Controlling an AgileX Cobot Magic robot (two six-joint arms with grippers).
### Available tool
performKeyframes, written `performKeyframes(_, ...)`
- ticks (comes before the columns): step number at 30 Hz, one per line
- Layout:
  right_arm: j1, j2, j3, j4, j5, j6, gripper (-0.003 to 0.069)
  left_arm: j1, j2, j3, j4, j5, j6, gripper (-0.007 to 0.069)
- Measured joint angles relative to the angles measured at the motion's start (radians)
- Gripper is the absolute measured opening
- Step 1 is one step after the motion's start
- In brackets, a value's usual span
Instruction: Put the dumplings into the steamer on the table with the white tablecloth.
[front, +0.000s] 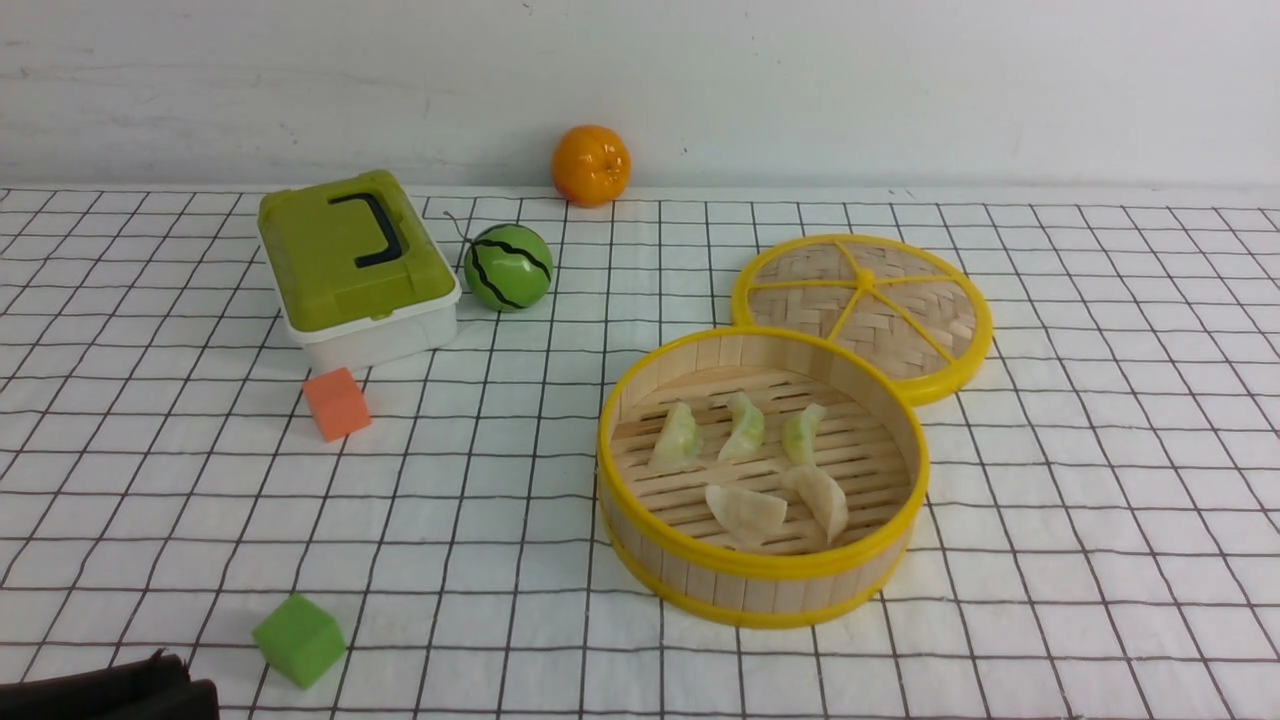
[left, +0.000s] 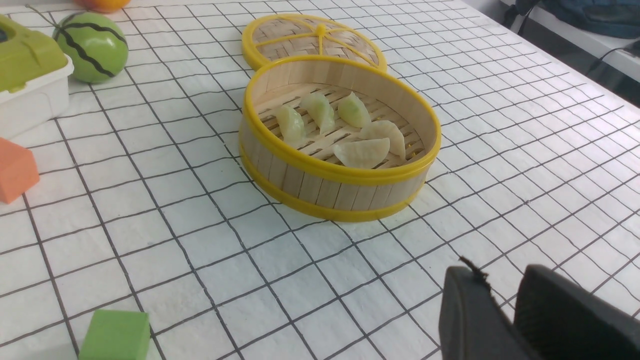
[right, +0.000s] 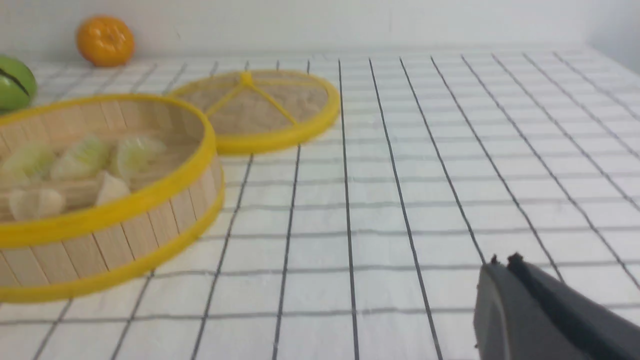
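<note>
All five dumplings (front: 745, 460) lie inside steamer (front: 640, 520), right of centre on tabletop (front: 1100, 500). Left hand (left: 505, 295) narrowly parted, empty. Right hand (right: 502, 261) pinched closed, empty, right of steamer.

Five dumplings (left: 345, 131) are seen lying in the steamer (left: 340, 187) at frame centre, its woven lid (left: 312, 42) touching the rim behind. The left gripper (left: 505, 295) is shown at lower right, slightly parted and empty, over the white tablecloth (left: 200, 240)
</note>
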Motion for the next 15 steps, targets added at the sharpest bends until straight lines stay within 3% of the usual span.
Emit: performKeyframes(15, 0.000, 0.000, -0.005, -0.011, 0.107, 0.001, -0.0024, 0.000, 0.000, 0.000, 0.000, 0.000, 0.000, 0.0156)
